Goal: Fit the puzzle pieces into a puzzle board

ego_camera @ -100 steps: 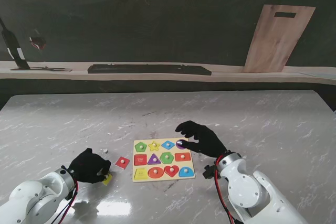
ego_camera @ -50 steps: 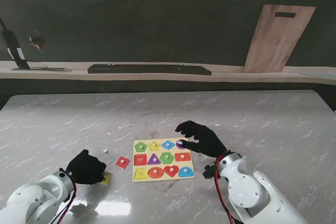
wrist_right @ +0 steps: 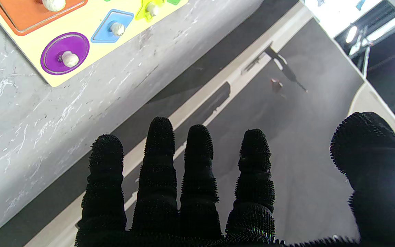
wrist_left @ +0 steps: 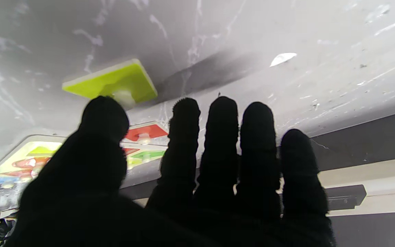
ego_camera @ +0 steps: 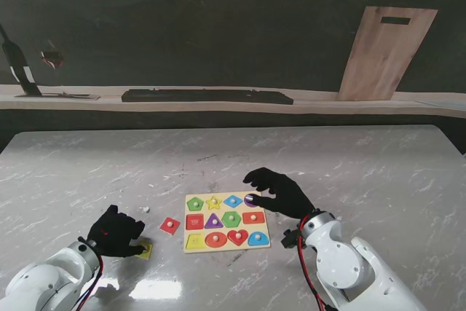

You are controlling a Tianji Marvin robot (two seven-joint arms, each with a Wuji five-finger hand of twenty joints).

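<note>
Stand view shows you board [ego_camera: 226,221] mid-table, most slots filled. Yellow piece [ego_camera: 148,250] lies on table left of board, red piece [ego_camera: 170,225] between them. Left hand [ego_camera: 115,231] just beside yellow piece, fingers spread, grasping nothing. Right hand [ego_camera: 280,191] hovers at board's far right corner, fingers released.

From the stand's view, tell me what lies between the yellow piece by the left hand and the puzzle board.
A loose red piece lies on the marble between the yellow piece and the puzzle board.
</note>
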